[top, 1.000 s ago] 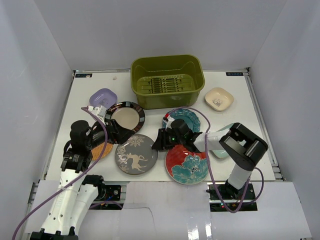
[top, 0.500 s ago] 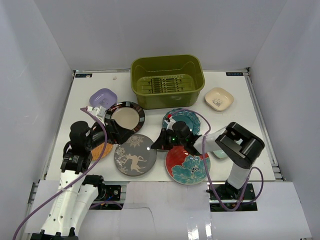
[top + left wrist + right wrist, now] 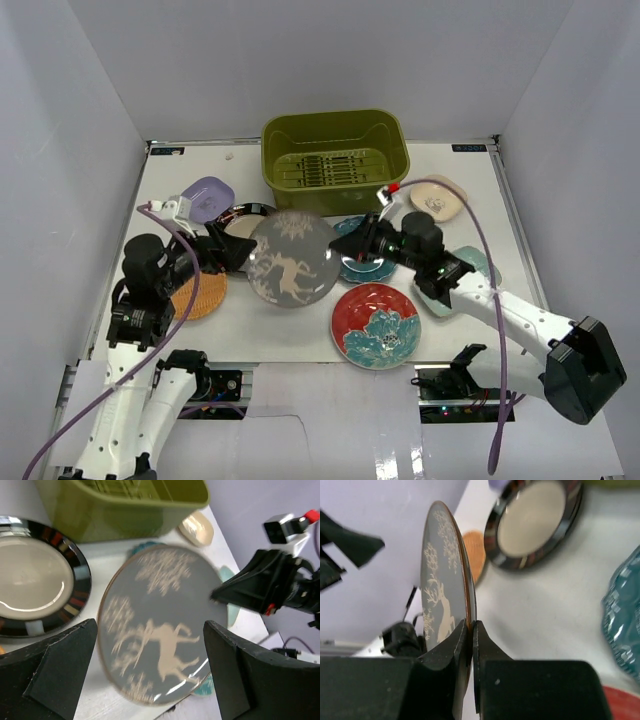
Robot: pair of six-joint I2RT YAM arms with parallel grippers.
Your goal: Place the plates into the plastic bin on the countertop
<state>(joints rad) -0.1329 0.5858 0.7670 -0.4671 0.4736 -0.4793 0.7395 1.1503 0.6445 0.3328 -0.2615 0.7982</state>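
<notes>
1. We saw the right gripper (image 3: 471, 630) closed tight on the rim of the grey deer-print plate (image 3: 293, 259), one finger on each face of it.
2. The plate hung tilted, its printed face turned up toward the overhead camera. It appeared lifted off the countertop (image 3: 262, 335), on the near side of the plastic bin (image 3: 300, 195) and outside it.
3. The left gripper (image 3: 228, 250) sat just beside the plate's left edge with its jaws spread wide, gripping nothing. We could not tell whether it touched the plate.
4. The bin stood at the far middle of the countertop, with its slatted bottom showing.
5. The black-rimmed cream plate (image 3: 238, 221) lay flat behind the raised plate, partly covered by it from above. The lavender plate (image 3: 207, 195) lay just beyond it to the left.
6. The orange plate (image 3: 200, 296) lay near the left arm.
7. The teal scalloped plate (image 3: 362, 265) lay under the right gripper, and the red plate (image 3: 375, 323) lay nearer the front edge.
8. The cream plate (image 3: 440, 197) rested right of the bin. The mint plate (image 3: 480, 264) showed only partly behind the right arm.
</notes>
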